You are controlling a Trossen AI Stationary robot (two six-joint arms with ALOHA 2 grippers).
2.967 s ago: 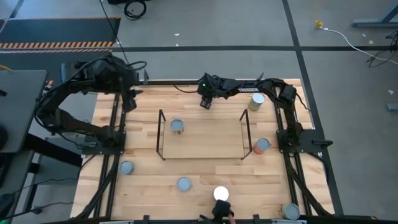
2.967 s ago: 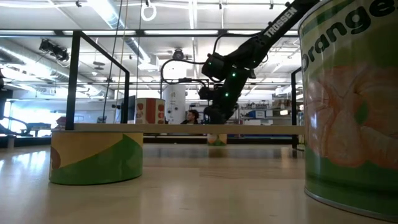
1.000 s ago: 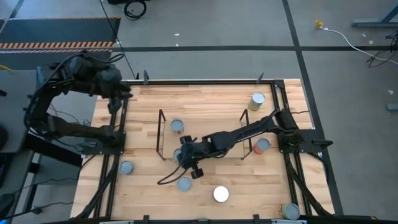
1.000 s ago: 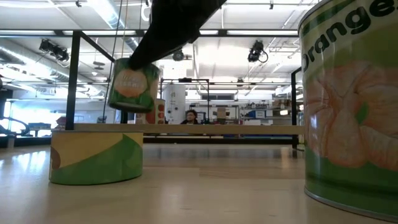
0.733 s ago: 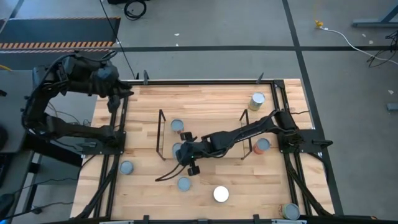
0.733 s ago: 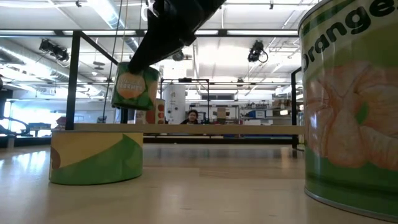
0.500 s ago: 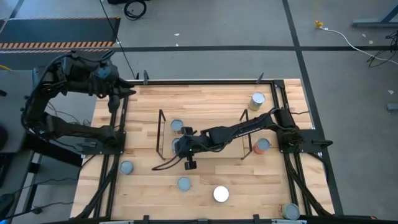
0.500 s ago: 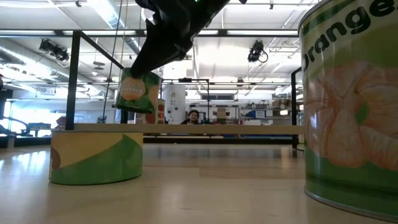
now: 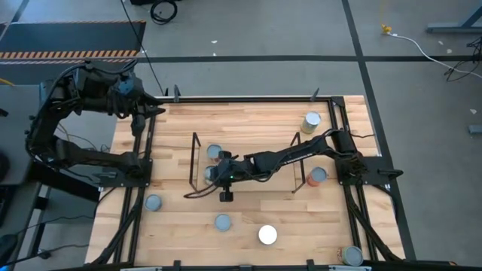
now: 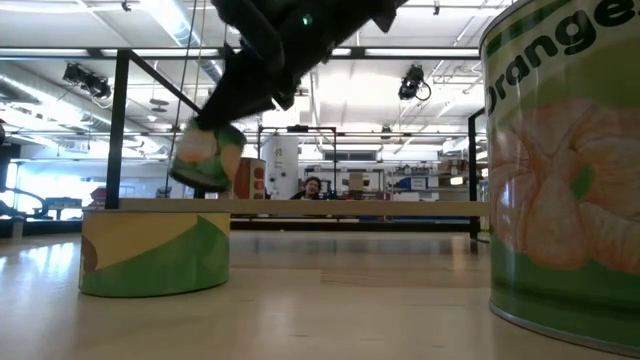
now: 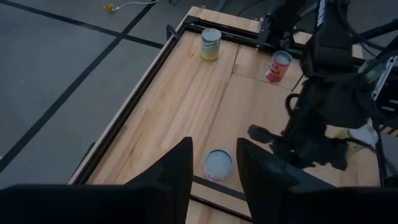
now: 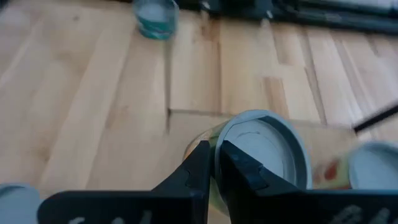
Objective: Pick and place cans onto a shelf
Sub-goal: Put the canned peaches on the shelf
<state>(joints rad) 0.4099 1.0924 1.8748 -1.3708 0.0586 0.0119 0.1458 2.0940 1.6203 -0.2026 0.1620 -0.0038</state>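
- Can (image 12: 261, 149) with a green-and-orange label sits pinched by its rim in the right gripper (image 12: 214, 163), whose jaws are clenched narrowly on that rim; in the low view this can (image 10: 205, 155) hangs tilted over the wire shelf (image 9: 194, 162).
- From above, the right gripper (image 9: 215, 175) is at the shelf's left end, just beside a can (image 9: 215, 153) already standing there.
- To do this step well, I would level the tilted can before lowering, set it flat clear of its neighbour, and release only once it rests.
- Left gripper (image 11: 214, 165) waits over the table's (image 9: 248, 120) far left corner; its jaws stand parted and hold nothing.
- Count from above: one shelf, two arms, eight cans.
- Those are: the held one, the one on the shelf, and six off it: a yellowish can (image 9: 310, 121), a red-orange can (image 9: 317, 176), grey-topped ones at (image 9: 154, 202) and (image 9: 222, 222), a white-topped can (image 9: 266, 235), and a corner can (image 9: 352, 256).
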